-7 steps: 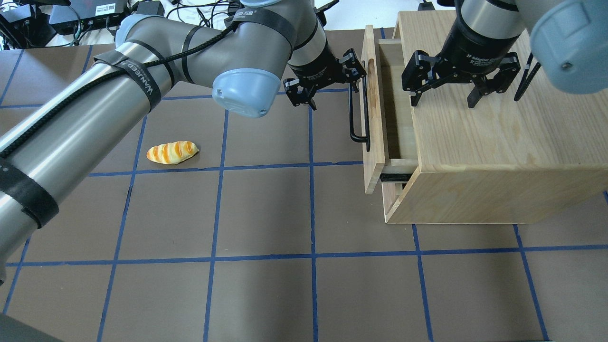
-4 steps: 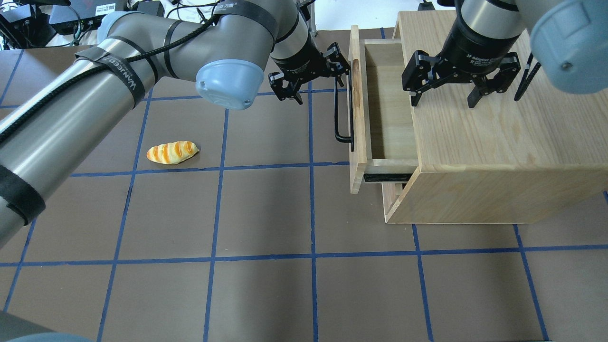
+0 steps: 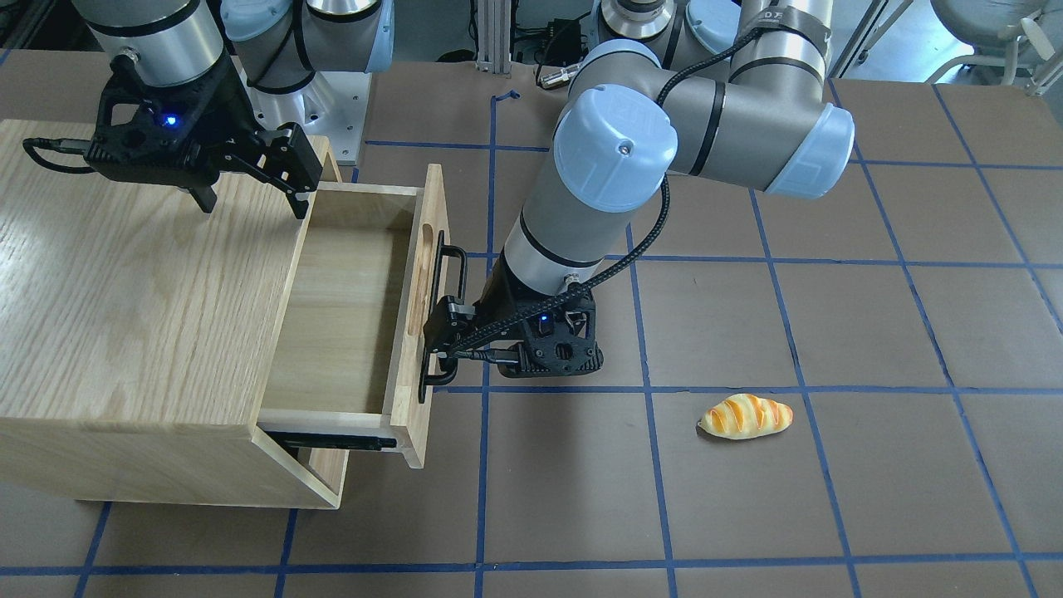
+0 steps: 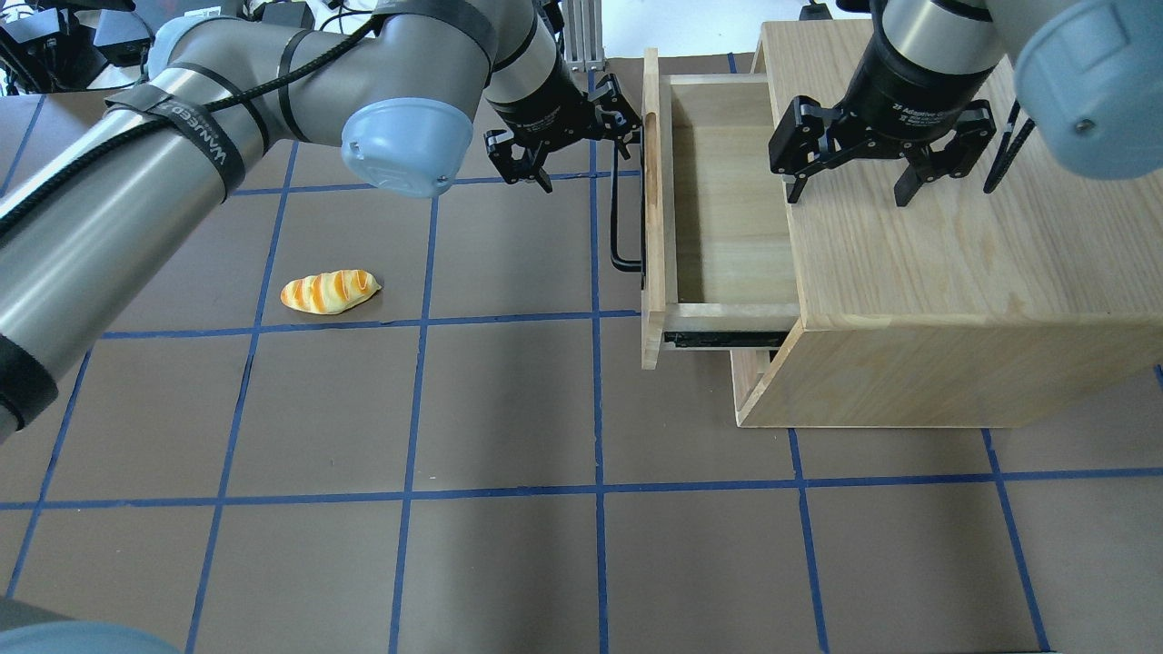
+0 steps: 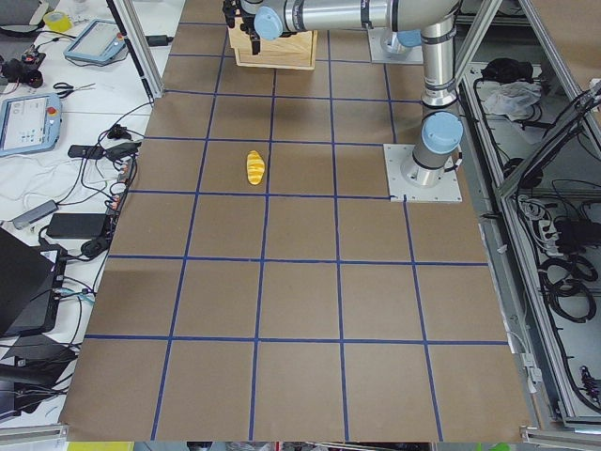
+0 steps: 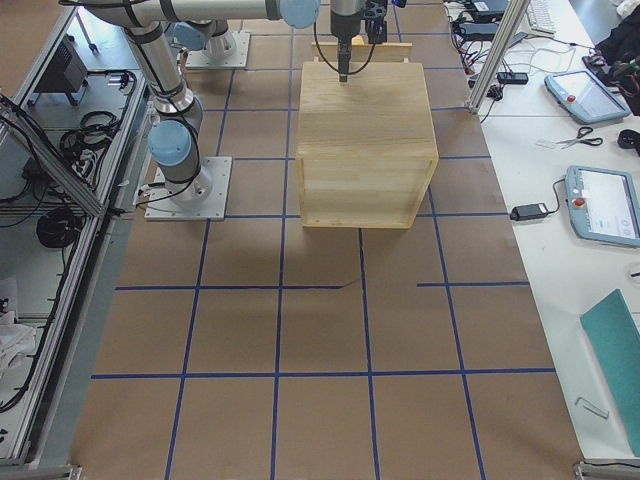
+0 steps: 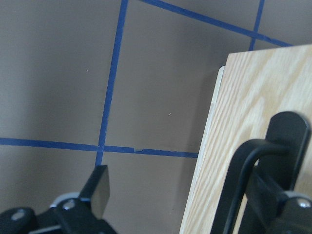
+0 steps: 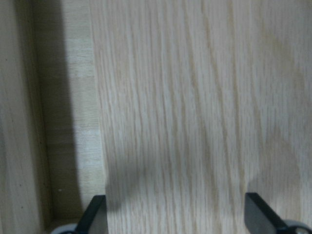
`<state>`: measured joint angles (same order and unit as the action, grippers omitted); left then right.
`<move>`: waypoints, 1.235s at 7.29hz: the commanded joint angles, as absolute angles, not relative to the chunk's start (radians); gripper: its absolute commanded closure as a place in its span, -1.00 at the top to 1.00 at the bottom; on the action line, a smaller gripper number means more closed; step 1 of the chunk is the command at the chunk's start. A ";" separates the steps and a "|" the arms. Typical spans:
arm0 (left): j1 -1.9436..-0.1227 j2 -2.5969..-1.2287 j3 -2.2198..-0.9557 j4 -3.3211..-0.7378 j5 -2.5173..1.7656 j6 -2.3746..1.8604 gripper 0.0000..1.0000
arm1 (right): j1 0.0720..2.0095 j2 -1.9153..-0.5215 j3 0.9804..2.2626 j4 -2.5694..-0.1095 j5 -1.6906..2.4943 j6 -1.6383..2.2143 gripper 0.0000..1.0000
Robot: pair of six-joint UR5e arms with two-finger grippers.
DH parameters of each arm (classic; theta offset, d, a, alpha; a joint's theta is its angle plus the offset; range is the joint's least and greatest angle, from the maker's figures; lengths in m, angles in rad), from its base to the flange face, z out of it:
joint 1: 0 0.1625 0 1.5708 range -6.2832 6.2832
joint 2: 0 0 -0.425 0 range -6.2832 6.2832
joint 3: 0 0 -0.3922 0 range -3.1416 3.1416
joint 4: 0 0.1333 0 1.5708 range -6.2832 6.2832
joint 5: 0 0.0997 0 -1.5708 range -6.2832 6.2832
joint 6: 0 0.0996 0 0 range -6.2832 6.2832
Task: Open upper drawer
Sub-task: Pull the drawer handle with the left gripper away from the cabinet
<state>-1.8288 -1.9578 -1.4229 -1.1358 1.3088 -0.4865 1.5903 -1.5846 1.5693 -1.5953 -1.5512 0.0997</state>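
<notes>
The upper drawer (image 4: 727, 209) of the light-wood cabinet (image 4: 954, 272) stands pulled out to the left, its inside bare and a black side rail showing. Its front panel (image 3: 419, 316) carries a long black bar handle (image 4: 618, 218). My left gripper (image 4: 581, 154) is open, with one finger hooked behind the far end of the handle (image 7: 243, 170) and the other finger (image 7: 100, 185) out over the mat. My right gripper (image 4: 849, 186) is open, with its fingertips down on the cabinet top (image 8: 185, 107) near the drawer opening.
A yellow-orange toy bread roll (image 4: 329, 291) lies on the brown mat left of the drawer, right of it in the front view (image 3: 745, 415). Blue tape lines grid the mat. Cables and boxes lie beyond the table's far edge.
The drawer has slid farther out to the left, drawn by my left gripper hooked on the handle. The right gripper has stayed on the cabinet top.
</notes>
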 commanded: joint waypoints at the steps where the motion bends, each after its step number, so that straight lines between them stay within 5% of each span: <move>1: -1.803 -1.953 -1.425 -1.149 1.310 -0.451 1.00 | 1.591 -1.585 1.569 -1.595 -1.552 0.100 1.00; 9: -1.758 -1.924 -1.411 -1.193 1.336 -0.419 1.00 | 1.591 -1.585 1.569 -1.595 -1.551 0.100 1.00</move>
<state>-1.7641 -1.9358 -1.4160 -1.1774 1.3370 -0.4194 1.5907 -1.5846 1.5693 -1.5953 -1.5509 0.0997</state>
